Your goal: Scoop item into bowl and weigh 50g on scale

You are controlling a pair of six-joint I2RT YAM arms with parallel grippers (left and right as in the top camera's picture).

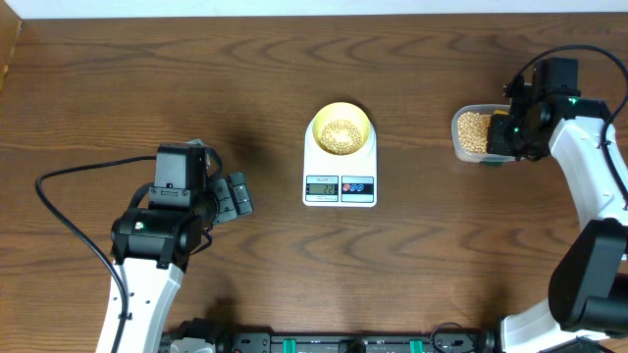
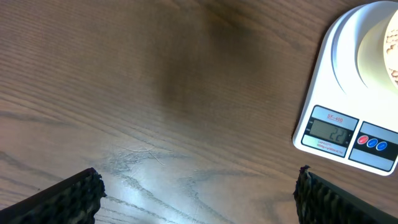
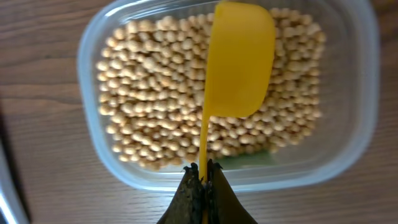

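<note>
- The beans (image 1: pixel 340 135) are heaped in the pale bowl (image 1: pixel 340 107), set on the scale's (image 1: pixel 340 167) rear half; the scale's long axis runs front to back, display toward the robot.
- The yellow scoop (image 3: pixel 239 68) is held over the clear tub (image 3: pixel 90 62) of beans (handle clamped in the right gripper (image 3: pixel 202 186)).
- The left gripper (image 2: pixel 198 183) is spread wide above the wooden tabletop (image 1: pixel 147 78).
</note>
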